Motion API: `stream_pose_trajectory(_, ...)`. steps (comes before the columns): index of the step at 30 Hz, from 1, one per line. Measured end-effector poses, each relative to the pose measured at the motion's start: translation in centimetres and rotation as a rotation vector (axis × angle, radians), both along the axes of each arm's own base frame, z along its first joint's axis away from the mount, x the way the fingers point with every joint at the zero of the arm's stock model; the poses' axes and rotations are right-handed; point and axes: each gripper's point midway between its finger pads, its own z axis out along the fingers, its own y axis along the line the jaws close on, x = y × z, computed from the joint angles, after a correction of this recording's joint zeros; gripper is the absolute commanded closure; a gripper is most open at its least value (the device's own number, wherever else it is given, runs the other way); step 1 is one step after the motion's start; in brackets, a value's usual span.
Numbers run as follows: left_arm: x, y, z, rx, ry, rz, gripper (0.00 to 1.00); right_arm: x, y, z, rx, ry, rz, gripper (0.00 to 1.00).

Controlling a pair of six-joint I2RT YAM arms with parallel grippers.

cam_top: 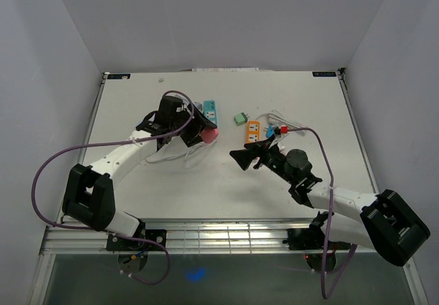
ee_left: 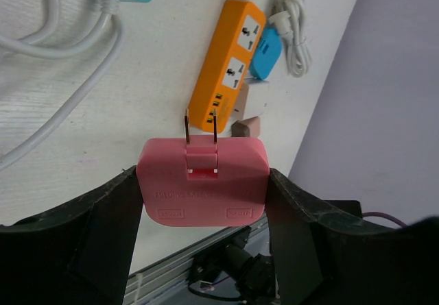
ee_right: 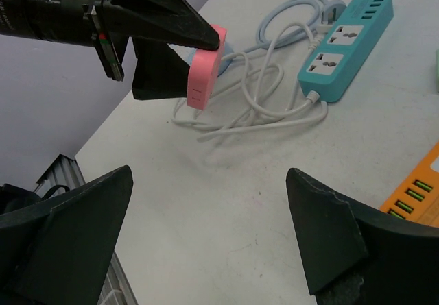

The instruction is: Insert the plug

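Presently: pink plug [ee_left: 201, 188], prongs out, clamped in left end effector [ee_left: 202, 205], held above the bench [cam_top: 226, 195]. Right end effector [ee_right: 209, 181] spread wide, empty. Teal power strip [ee_right: 346, 44] and orange power strip [ee_left: 226, 65] sockets vacant. Pickup done; alignment and insertion outstanding.

Matt pink plastic plug [ee_left: 201, 181] with seemingly metal prongs [ee_left: 215, 128].
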Motion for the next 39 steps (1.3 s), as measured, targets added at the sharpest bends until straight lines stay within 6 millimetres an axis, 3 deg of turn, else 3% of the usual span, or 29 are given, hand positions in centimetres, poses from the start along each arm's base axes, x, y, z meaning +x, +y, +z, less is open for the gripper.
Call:
stream_pose_trajectory(6,1.4,-1.2,1.9,-0.143,0.012,0.095,0.57,1.2,2.5,0.7,0.026,-0.025,0.011,0.0)
stream_pose_trajectory(21,1.5,-1.5,1.7,-0.291,0.125,0.234,0.57,5.6,7.8,3.2,0.06,-0.078,-0.031,0.12)
stream_pose_trajectory(39,0.7,-1.2,2.5,-0.346,0.115,0.255,0.57,8.6,9.8,0.7,-0.034,-0.031,-0.084,0.37)
